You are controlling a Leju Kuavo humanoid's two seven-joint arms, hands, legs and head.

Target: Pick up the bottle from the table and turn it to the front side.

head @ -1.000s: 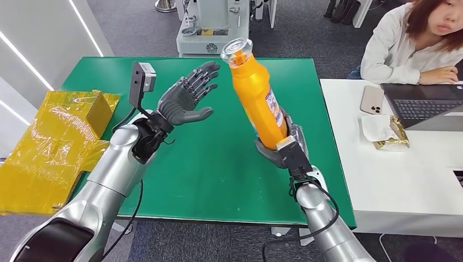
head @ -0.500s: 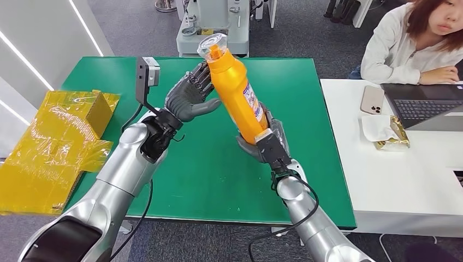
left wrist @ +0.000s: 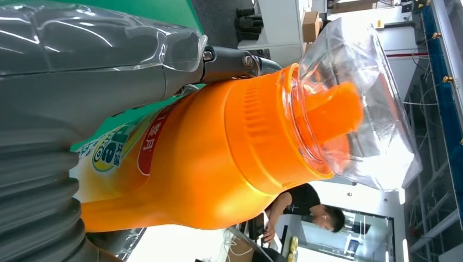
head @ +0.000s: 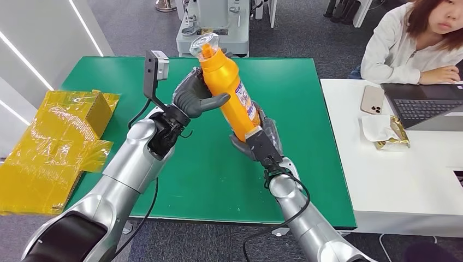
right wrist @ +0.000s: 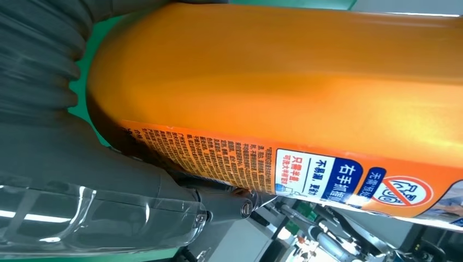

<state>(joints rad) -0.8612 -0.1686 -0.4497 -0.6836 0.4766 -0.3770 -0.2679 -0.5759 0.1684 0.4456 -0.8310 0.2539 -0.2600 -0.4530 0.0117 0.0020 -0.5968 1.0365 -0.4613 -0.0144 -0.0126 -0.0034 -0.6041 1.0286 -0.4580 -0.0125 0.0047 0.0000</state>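
With our right hand gripping the base of the orange bottle above the green worktop and our left hand resting open against the shoulder, we should take a firm upper hold before loosening the lower.

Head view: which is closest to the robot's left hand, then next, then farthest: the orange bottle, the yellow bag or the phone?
From the left hand:
1. Orange bottle: right against its open palm, held low down by the right hand.
2. Yellow bag: off to the robot's left, at the green table's edge.
3. Phone: far to the right, on the white table.
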